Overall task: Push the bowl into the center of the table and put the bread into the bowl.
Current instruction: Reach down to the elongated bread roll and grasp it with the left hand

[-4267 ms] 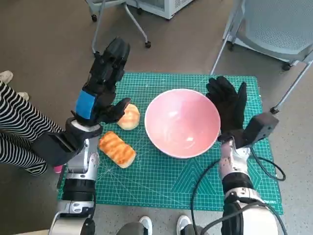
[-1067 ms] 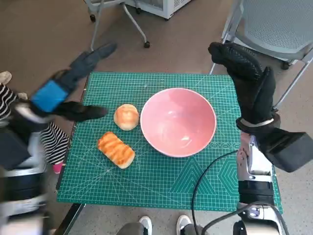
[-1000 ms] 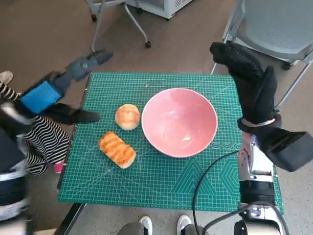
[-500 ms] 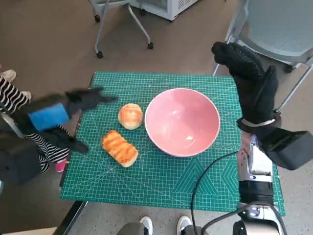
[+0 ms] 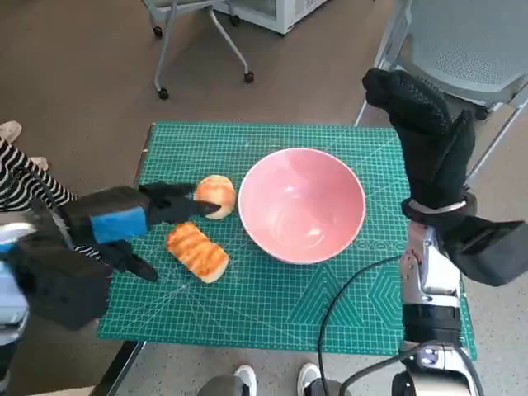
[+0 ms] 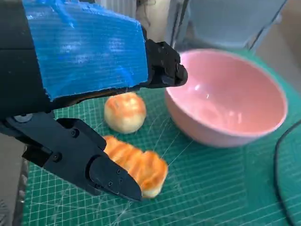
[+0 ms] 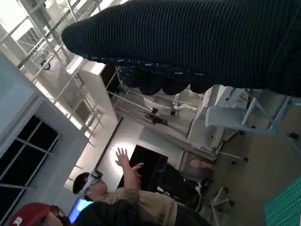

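Pink bowl (image 5: 302, 205): set near the middle of the green mat (image 5: 272, 305), with a round bun (image 5: 216, 195) just beside it and a long striped bread (image 5: 198, 252) close by. Left hand (image 5: 124, 221): spread over both breads, nothing held. Right hand (image 5: 429, 140): raised beyond the bowl, fingers extended, nothing held.
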